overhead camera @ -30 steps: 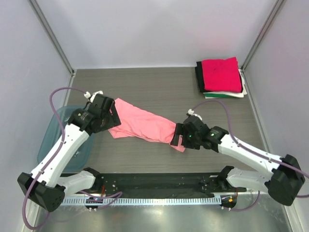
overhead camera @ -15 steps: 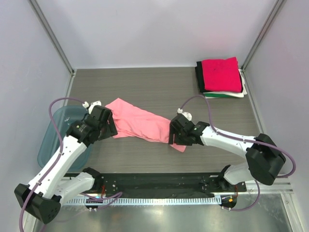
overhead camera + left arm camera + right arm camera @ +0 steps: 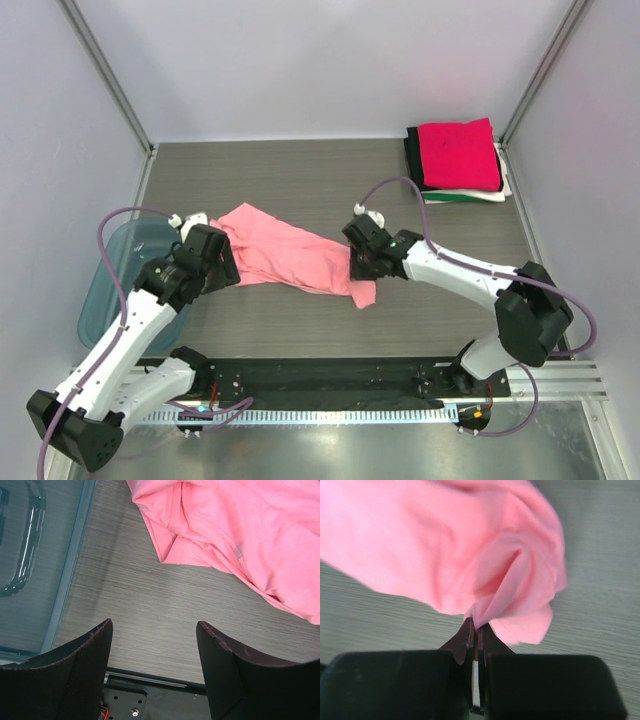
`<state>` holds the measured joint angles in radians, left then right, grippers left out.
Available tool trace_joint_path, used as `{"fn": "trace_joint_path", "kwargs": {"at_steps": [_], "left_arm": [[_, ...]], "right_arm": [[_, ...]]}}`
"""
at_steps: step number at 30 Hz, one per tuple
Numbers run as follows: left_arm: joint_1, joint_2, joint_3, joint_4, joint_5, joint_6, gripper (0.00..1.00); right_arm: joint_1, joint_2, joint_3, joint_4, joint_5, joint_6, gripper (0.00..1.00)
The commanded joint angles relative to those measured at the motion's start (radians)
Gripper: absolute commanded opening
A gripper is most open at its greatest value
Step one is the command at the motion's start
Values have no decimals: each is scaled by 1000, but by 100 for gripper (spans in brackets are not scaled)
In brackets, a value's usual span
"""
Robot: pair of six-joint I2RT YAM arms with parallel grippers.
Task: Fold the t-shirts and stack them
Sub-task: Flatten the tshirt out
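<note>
A salmon-pink t-shirt lies crumpled across the middle of the table. My right gripper is shut on a fold at its right end; the wrist view shows pink t-shirt cloth pinched between the tips of that gripper. My left gripper hovers at the shirt's left end, open, with only bare table between its fingers; the pink t-shirt lies just beyond them. A stack of folded t-shirts, magenta-red on top over black, white and green, sits at the back right.
A translucent blue bin stands at the left table edge, under the left arm, and its rim shows in the left wrist view. A black rail runs along the near edge. Side walls close in left and right.
My right gripper moved left and farther back onto the shirt's right end and closed on a fold. The left arm drew slightly nearer and stayed open.
</note>
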<state>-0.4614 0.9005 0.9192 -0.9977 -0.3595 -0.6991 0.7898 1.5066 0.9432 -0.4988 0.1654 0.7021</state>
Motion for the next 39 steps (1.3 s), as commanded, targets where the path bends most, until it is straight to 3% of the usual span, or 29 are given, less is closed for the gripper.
{"fn": "trace_joint_path", "kwargs": {"at_steps": [1, 7, 10, 18, 24, 30, 34, 39], "left_arm": [[6, -18, -5, 42, -35, 6, 68], [7, -69, -16, 51, -39, 0, 67], [7, -97, -23, 59, -39, -3, 67], [6, -22, -28, 71, 51, -10, 75], [-32, 21, -153, 238, 255, -138, 69], [-290, 178, -135, 323, 145, -211, 71], [-330, 340, -68, 340, 99, -227, 78], [-329, 474, -46, 473, 74, -225, 87]], "right_arm": [[-17, -103, 257, -67, -18, -68, 1], [-23, -163, 827, -256, 36, -242, 1], [-24, -201, 931, -299, 78, -251, 1], [-24, -377, 653, -339, 221, -84, 1], [-24, -457, 451, -339, 247, 20, 1], [-38, -425, 466, -360, 298, 2, 1], [-46, -393, 488, -359, 284, -12, 1], [-50, -401, 474, -357, 264, -29, 1]]}}
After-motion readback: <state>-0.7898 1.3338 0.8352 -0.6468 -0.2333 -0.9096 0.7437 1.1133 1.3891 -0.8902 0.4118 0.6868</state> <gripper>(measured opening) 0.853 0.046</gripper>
